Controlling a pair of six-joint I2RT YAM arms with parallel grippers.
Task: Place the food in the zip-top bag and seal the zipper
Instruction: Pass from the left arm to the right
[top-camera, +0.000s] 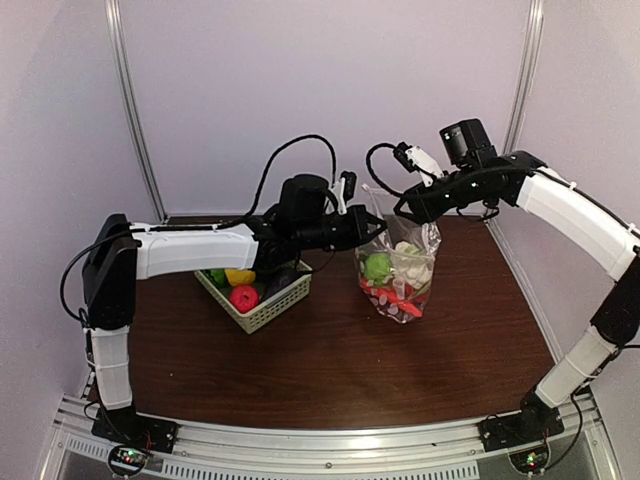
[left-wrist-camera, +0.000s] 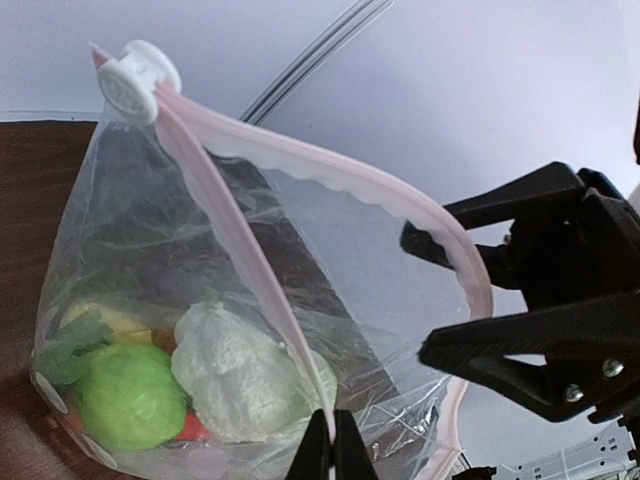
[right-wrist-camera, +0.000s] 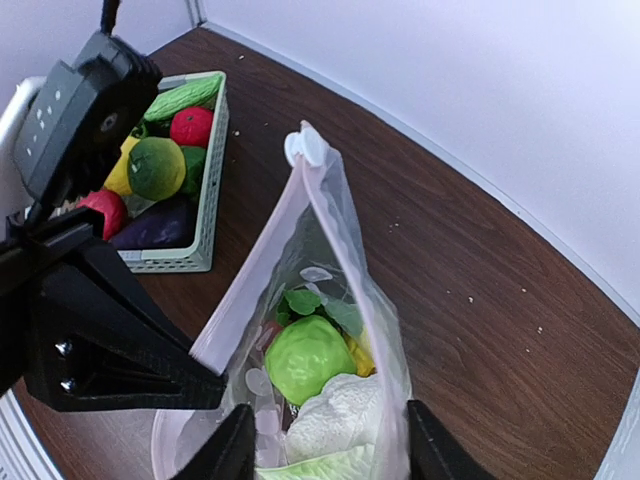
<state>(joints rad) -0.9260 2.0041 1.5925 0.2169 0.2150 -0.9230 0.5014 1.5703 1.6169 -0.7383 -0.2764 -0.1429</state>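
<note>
I see the bag standing upright on the table, right of centre and toward the far edge, with its mouth gaping. My left gripper is pressed together on the zipper, pinching one strip of the mouth. The white slider sits at the zipper's other end. My right gripper is spread at the bag's mouth, fingers apart and clamping nothing. Food lies in the bag's bottom, including a green ball and a cauliflower. The basket, left of the bag and apart from it, holds more pieces.
</note>
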